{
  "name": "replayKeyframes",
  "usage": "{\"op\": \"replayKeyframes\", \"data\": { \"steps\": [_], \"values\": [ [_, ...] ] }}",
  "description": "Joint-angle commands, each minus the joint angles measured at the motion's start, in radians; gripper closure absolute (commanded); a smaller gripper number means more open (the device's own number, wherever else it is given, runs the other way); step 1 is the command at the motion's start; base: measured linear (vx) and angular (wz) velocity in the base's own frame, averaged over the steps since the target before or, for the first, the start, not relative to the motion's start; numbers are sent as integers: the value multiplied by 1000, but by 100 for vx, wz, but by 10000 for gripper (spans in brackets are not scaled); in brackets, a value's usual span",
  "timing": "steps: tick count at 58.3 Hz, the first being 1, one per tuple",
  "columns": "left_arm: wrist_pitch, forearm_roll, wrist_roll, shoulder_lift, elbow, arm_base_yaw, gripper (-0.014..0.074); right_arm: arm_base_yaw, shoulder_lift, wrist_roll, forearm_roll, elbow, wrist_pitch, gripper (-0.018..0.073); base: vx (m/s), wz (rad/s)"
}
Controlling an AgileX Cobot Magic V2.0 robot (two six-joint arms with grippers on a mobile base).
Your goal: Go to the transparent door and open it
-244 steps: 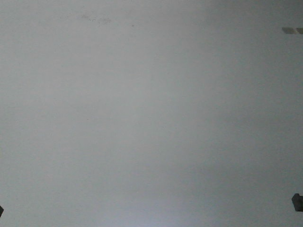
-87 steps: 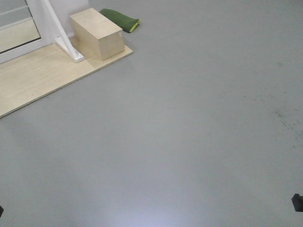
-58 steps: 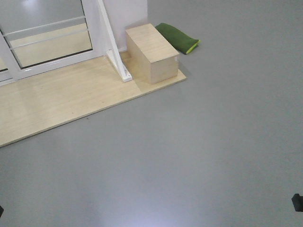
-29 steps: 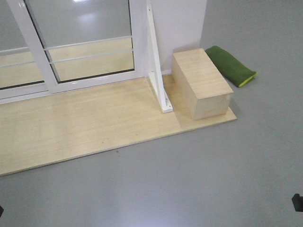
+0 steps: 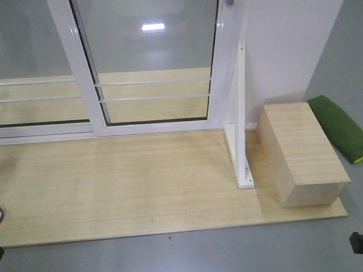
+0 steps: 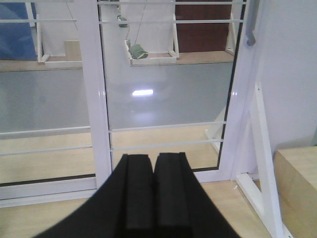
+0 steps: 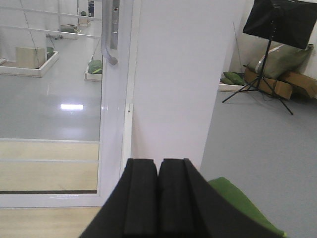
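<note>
The transparent door (image 5: 153, 62) is a white-framed glass panel with thin white bars across it, standing behind the wooden platform. Its curved grey pull handle (image 6: 251, 25) sits on the right upright; in the right wrist view the handle (image 7: 110, 34) is at the upper left. The door stands against its right jamb. My left gripper (image 6: 153, 157) is shut with nothing in it, pointing at the lower glass from a distance. My right gripper (image 7: 158, 161) is also shut and empty, pointing at the white wall panel right of the door.
A second glass panel (image 5: 34, 56) without a handle stands to the left. A light wooden platform (image 5: 125, 187) lies before the doors. A white brace (image 5: 241, 113), a wooden box (image 5: 300, 153) and a green cushion (image 5: 340, 127) sit at the right. A music stand (image 7: 280, 20) stands far right.
The front view has swung from bare grey floor to the doors. Platform, box and cushion came in from the upper left and shifted right and nearer. Both grippers stay shut.
</note>
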Motion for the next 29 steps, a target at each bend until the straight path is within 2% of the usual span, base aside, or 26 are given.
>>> {"op": "replayKeyframes", "data": {
  "steps": [1,29],
  "values": [
    [-84,-2,-3,8,23,-3,602,0,-11,0,-4,14,-85,568,56,22],
    [-84,-2,-3,8,23,-3,602,0,-11,0,-4,14,-85,568,49,13]
  ]
}}
